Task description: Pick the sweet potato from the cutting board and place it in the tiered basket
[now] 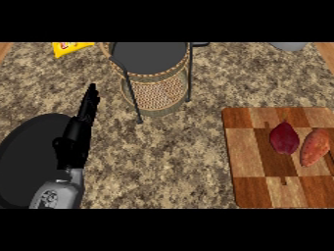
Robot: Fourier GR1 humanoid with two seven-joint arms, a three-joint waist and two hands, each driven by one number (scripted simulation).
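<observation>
On the cutting board (285, 157), 2 sweet potatoes (299, 143) lie unlabelled.

We count: one tiered basket (154, 78), one cutting board (289, 191), two sweet potatoes (284, 138) (315, 146), one yellow packet (71, 47).

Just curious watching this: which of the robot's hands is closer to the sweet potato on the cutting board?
Left, the only hand showing: the left hand is far across the counter from the sweet potato. The right hand is out of view.
</observation>
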